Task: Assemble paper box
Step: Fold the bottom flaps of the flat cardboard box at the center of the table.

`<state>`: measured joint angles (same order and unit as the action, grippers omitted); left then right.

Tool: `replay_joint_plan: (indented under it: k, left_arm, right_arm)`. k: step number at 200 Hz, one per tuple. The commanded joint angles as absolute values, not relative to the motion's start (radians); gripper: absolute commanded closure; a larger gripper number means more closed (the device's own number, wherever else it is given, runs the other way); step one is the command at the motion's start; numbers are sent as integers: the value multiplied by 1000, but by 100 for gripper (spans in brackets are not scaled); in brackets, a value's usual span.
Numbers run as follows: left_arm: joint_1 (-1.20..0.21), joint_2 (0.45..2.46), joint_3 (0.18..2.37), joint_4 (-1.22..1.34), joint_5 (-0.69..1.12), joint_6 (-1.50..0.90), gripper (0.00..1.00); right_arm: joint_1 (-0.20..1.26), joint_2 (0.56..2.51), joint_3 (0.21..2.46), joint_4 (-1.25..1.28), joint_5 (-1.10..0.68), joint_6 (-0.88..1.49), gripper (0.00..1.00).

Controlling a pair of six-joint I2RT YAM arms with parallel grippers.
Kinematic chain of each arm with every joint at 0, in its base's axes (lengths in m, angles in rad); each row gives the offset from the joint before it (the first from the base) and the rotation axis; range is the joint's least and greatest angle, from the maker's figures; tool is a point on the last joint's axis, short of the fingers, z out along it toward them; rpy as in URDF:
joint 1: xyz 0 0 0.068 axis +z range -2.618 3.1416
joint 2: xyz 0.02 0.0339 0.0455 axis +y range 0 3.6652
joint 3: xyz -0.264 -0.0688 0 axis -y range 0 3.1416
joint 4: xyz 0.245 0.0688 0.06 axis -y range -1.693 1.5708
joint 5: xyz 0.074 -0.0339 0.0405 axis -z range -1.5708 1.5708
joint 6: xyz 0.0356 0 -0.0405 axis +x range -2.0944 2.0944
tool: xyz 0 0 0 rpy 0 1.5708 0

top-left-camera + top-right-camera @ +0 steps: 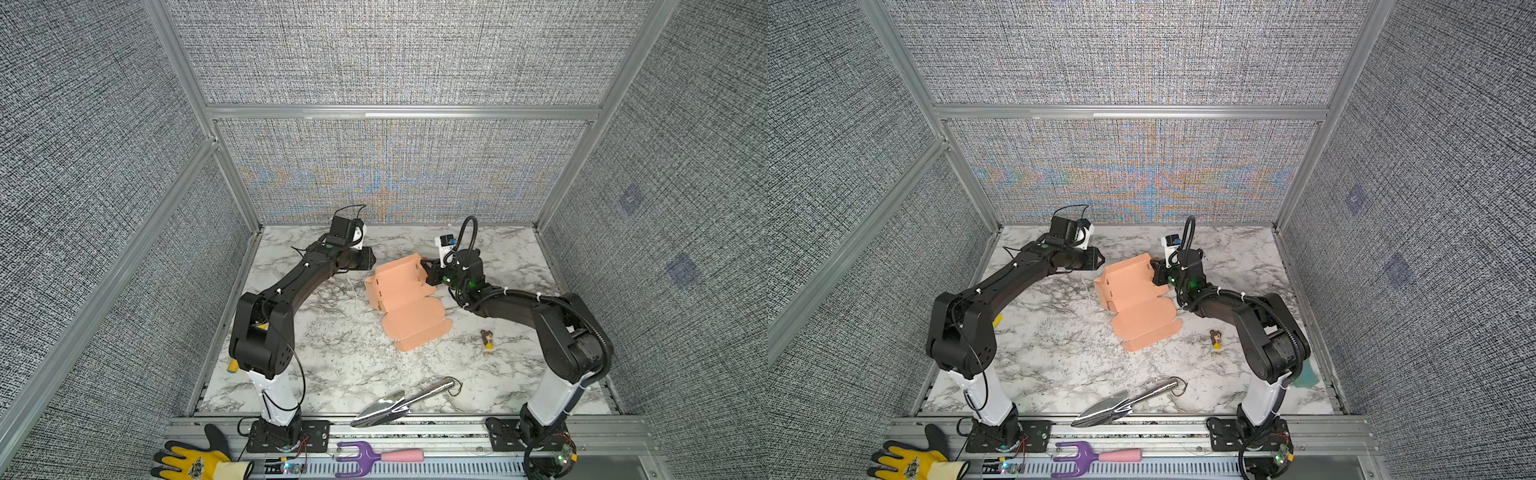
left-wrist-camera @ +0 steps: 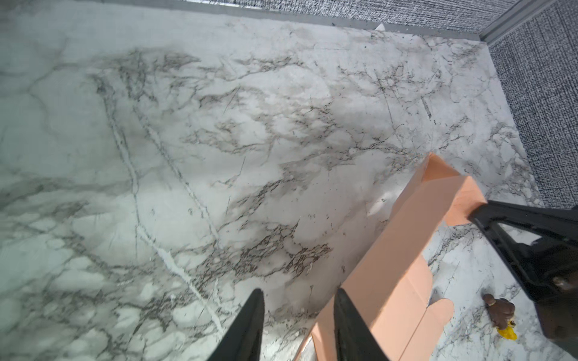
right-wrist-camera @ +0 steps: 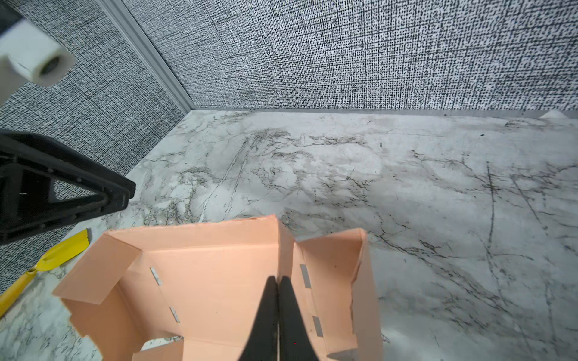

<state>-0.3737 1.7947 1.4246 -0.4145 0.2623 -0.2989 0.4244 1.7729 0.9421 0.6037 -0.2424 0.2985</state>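
Toward the back middle of the white marble-patterned tabletop [image 1: 332,365], the salmon-pink creased cardboard paper box [image 1: 401,291] sits half-formed. Its side walls are partly raised, and its lid panel with rounded flaps lies flat toward the front. The right gripper [image 3: 277,300] is pinched tight on one upright side wall. The left gripper [image 2: 298,292] hangs part-open and empty just beside the opposite wall. Wall-raising looks to be the step in hand. Next, the left claw would need to fold its wall upright and seat the tabs while the right steadies.

Your left arm [image 1: 291,286] and right arm [image 1: 519,307] are black with white bottoms [image 1: 274,395] and looping black cables [image 1: 469,232]. The left gripper [image 2: 297,293] has pointy black fingers [image 2: 250,322].
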Motion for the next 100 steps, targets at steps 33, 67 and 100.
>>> replay_joint_plan:
  k: [33,67,100]
  left_arm:
    - [-362,1708,1284,-298,291,-368,62]
    - [-362,1658,1201,-247,310,-386,63]
    - [-362,1609,1111,-185,328,-409,67]
  right_arm:
    - [428,1732,852,768,-243,274,100]
    - [437,1702,792,857,-206,272,100]
    - [443,1687,765,938,-158,293,100]
